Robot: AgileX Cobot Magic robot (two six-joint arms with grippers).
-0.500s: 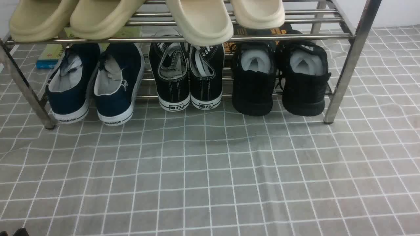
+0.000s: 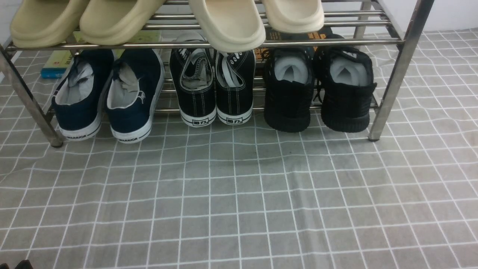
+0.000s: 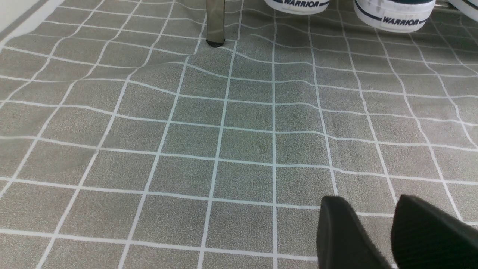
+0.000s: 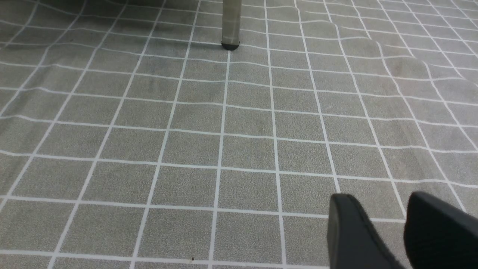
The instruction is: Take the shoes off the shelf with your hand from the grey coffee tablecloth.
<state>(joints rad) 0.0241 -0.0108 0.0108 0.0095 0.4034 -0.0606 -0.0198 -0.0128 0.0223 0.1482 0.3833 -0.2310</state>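
While grippers [image 3: 377, 231] hover o/ cloth [image 2: 231, 194], blk knit sneakers [image 2: 317, 97] (pr.) sit on rack [image 2: 396, 78].

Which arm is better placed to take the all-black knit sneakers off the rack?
Probably the right: the all-black knit sneakers sit at the right end of the silver metal rack, beyond the canvas pair from the left.
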